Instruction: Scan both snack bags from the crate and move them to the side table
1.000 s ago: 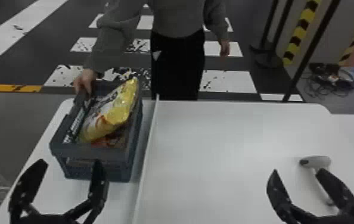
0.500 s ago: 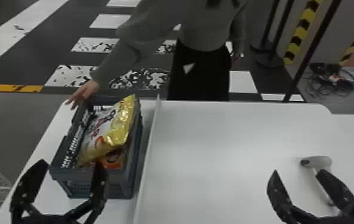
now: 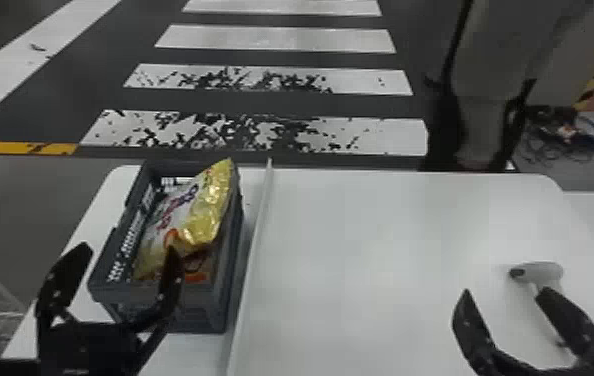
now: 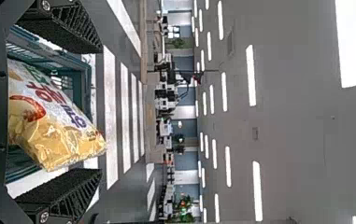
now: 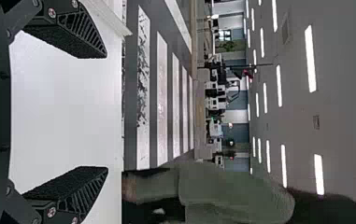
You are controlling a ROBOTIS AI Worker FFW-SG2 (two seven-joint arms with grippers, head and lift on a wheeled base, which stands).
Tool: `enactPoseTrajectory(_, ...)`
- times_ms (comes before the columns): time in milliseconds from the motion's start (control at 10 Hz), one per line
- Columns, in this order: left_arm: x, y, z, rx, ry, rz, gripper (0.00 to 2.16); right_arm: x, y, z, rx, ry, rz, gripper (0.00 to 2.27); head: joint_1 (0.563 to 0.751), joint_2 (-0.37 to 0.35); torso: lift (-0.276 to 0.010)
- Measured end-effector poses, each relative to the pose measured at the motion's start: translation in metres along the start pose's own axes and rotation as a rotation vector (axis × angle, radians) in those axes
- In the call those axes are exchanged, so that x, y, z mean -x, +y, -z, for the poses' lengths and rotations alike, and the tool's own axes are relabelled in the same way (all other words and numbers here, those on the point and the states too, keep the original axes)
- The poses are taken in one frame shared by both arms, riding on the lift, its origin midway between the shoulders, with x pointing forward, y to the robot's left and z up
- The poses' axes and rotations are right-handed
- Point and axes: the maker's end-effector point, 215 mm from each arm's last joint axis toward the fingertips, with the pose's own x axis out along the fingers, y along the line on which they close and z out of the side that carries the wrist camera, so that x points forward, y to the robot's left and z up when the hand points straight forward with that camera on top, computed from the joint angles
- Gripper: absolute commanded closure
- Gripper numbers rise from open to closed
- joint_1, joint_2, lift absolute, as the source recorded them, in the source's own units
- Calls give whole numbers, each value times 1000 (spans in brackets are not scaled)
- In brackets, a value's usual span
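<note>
Looks barely begun, judging by nothing lifted and no scan in hand. Finds the yellow-and-white snack bag (image 3: 193, 215) in the grey crate (image 3: 201, 312) on the left of the white table (image 3: 351, 250), slanting up over the right wall. Makes out an orange-printed packet (image 3: 198, 276) beneath, probably the second bag (too dim and covered to be sure). Has the left gripper (image 3: 129, 246) released and empty by the crate's near end; has the right gripper (image 3: 505, 290) also spread wide, holding nothing, at near right beside the scanner (image 3: 543, 272). Leaves everything to do: lift out each bag, scan it, then set it down away from the crate. Calls next, presumably, for grasping the upper one without dragging up the lower.
</note>
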Motion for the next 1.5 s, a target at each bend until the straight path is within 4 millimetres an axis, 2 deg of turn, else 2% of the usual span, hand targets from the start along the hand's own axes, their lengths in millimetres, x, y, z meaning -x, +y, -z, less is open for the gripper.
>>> enactPoseTrajectory(200,-30,7,20,-18,95,-6,90,0,6,0,7,0,-15,140,695,31,-95)
enactPoseTrajectory(400,-50,7,33,-30,161,-17,90,-4,8,-2,22,-3,-33,140,695,41,-95)
enactPoseTrajectory(600,-67,-8,42,-18,210,1,90,-7,9,-3,30,-6,-46,140,695,21,-95)
enactPoseTrajectory(800,-81,-34,51,-15,244,44,90,-7,8,-2,34,-4,-48,140,695,-9,-95)
enactPoseTrajectory(1100,-96,-60,79,-52,311,78,90,-7,7,-3,37,-5,-49,140,695,-52,-95)
enactPoseTrajectory(1300,-103,-72,94,-100,351,92,124,-7,5,-3,39,-5,-46,140,695,-67,-95)
enactPoseTrajectory(1400,-104,-75,95,-115,355,94,211,-7,4,-3,40,-6,-45,140,695,-73,-95)
enactPoseTrajectory(1500,-105,-73,95,-122,356,87,211,-7,3,-3,40,-6,-44,140,695,-75,-95)
